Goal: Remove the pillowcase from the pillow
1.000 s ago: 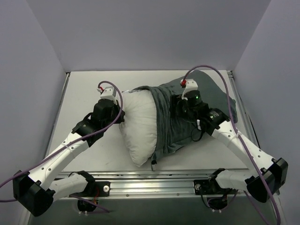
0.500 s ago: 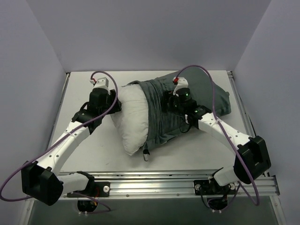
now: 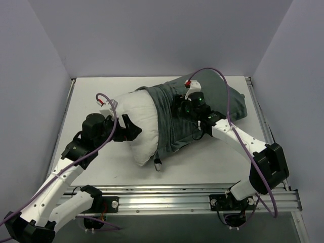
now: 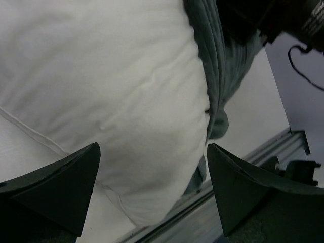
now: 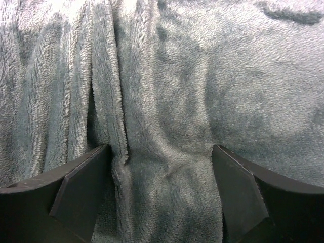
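Pillowcase (image 3: 177,124) edge bunched halfway along pillow (image 3: 144,121) (left end effector (image 4: 153,152) and right end effector (image 5: 161,151) both agape)

pulled the left gripper (image 3: 132,129) off the far left corner of the pillow (image 3: 144,119) and back toward the near side, now level with the middle of its left edge and pointing right at it. dropped that arm's wrist lower and nearer its base. slid the right gripper (image 3: 181,104) a little further left over the pillowcase (image 3: 174,129), elbow drawn in leftward. shifted pillow and zipper tab (image 3: 158,163) slightly left and away.
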